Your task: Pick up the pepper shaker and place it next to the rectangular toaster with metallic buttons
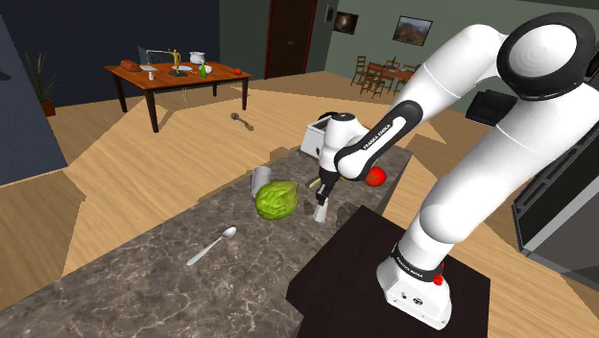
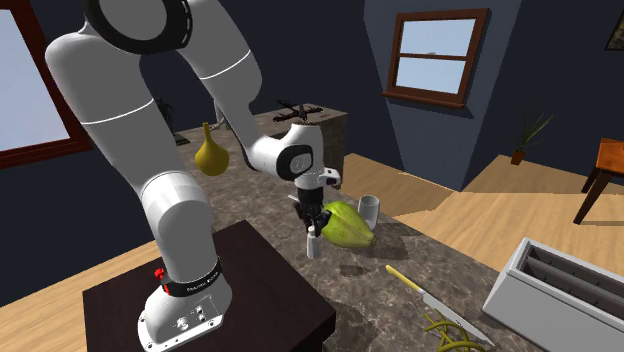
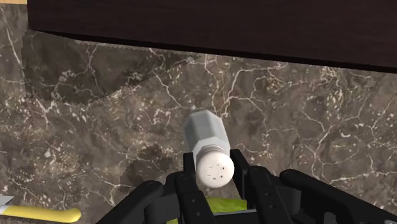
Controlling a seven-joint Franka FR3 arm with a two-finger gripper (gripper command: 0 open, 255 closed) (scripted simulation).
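A small white pepper shaker [image 3: 207, 135] with a holed cap stands upright on the dark marble counter [image 3: 95, 114], close to the stand's edge. My black gripper [image 3: 215, 173] is shut on its top, one finger on each side of the cap. In the shoulder view the gripper [image 1: 323, 197] points down over the shaker [image 1: 320, 211], beside a green lettuce [image 1: 276, 200]. The second exterior view also has the shaker [image 2: 314, 244] under the gripper [image 2: 312, 226]. I cannot tell whether its base still touches the counter. A white rectangular toaster [image 1: 315, 139] sits at the counter's far end, also seen as the toaster [image 2: 560, 290].
A grey cup [image 1: 262, 179] stands behind the lettuce [image 2: 346, 226]. A spoon [image 1: 213, 245] lies on the near part of the counter. A red tomato [image 1: 374, 176] sits behind the arm. A yellow-handled knife [image 2: 418, 288] lies between lettuce and toaster. The dark stand [image 1: 384, 278] borders the shaker.
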